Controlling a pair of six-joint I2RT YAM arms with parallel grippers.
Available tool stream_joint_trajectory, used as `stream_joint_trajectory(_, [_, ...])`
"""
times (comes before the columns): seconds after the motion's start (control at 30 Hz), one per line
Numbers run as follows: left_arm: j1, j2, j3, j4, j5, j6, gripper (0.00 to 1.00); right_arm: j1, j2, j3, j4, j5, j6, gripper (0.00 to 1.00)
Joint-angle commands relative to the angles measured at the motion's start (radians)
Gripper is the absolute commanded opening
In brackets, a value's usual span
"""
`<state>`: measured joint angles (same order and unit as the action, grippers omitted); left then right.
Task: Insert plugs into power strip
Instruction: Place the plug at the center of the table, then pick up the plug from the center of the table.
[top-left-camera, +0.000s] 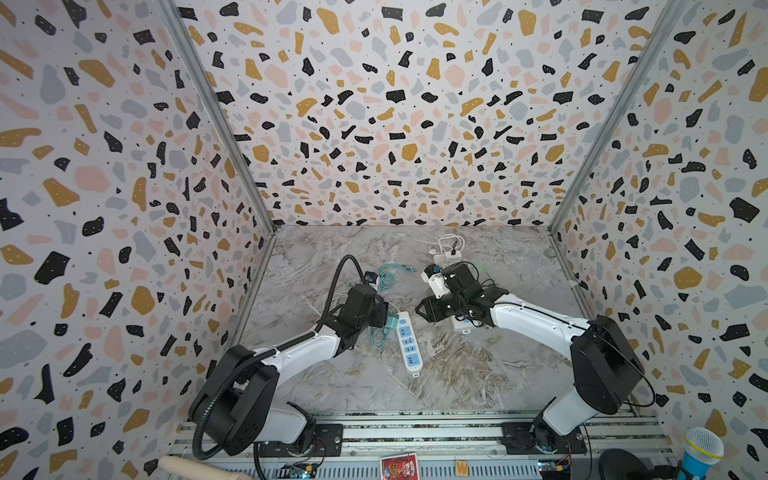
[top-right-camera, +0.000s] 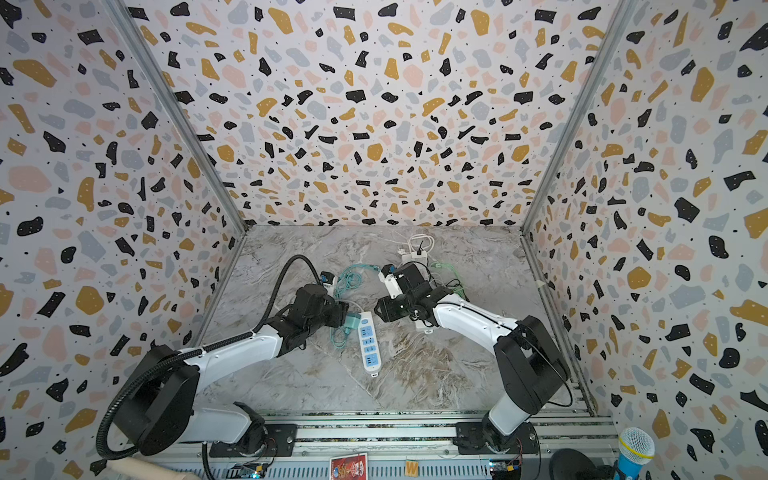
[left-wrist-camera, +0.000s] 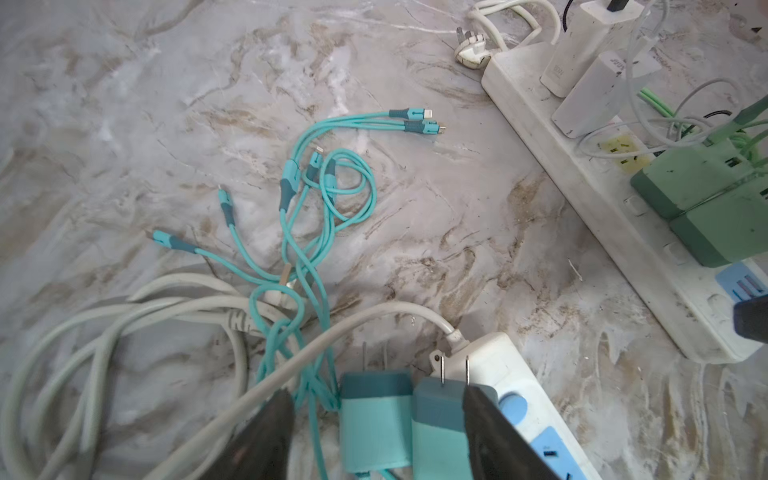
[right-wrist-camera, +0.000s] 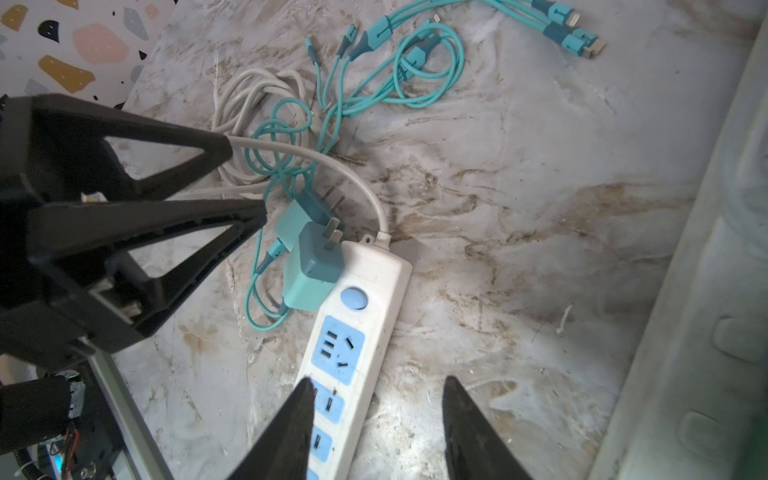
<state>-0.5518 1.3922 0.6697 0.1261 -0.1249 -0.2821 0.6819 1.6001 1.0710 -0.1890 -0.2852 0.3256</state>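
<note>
Your left gripper (left-wrist-camera: 377, 390) is open and holds nothing. Its jaws straddle the two teal plugs (top-left-camera: 392, 321), which lie side by side on the marble table (top-left-camera: 457, 374) just left of centre in both top views, at the upper end of the power strip (top-left-camera: 406, 343). In the left wrist view one finger (left-wrist-camera: 494, 432) sits right against the strip-side plug (left-wrist-camera: 438, 419), though you cannot tell whether it actually touches. The other finger stands clear of the outer plug (left-wrist-camera: 376, 419), and the strip's white cord (right-wrist-camera: 291, 148) passes by that finger's tip. Both plugs lie loose with their prongs pointing away from the gripper, and the strip-side plug leans on the corner of the strip beside its round blue switch (right-wrist-camera: 354, 298). Their teal cables (left-wrist-camera: 328, 195) tangle across the table beyond them. Your right gripper (right-wrist-camera: 379, 379) is partly open and empty, hovering over bare marble beside the power strip, just right of the strip's upper end in the top views. A second strip (left-wrist-camera: 598, 208) lies right of centre, mostly under the right arm, with white chargers (left-wrist-camera: 590, 99) and green chargers (left-wrist-camera: 698, 183) seated in it.
</note>
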Motion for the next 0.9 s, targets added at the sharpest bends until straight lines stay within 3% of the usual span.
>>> stream_joint_trajectory(0.0, [0.003, 0.023, -0.010, -0.016, 0.040, -0.007, 0.54, -0.008, -0.012, 0.003, 0.009, -0.011, -0.014, 0.51])
stream_joint_trajectory(0.23, [0.003, 0.075, 0.009, -0.056, 0.020, -0.023, 0.41, -0.030, -0.039, -0.037, 0.026, -0.019, -0.010, 0.50])
stream_joint_trajectory(0.5, [0.003, 0.176, 0.046, -0.080, 0.013, -0.053, 0.40, -0.053, -0.072, -0.067, 0.028, -0.022, -0.012, 0.50])
stream_joint_trajectory(0.87, [-0.003, 0.216, 0.054, -0.096, 0.011, -0.056, 0.59, -0.067, -0.086, -0.082, 0.031, -0.033, -0.012, 0.50])
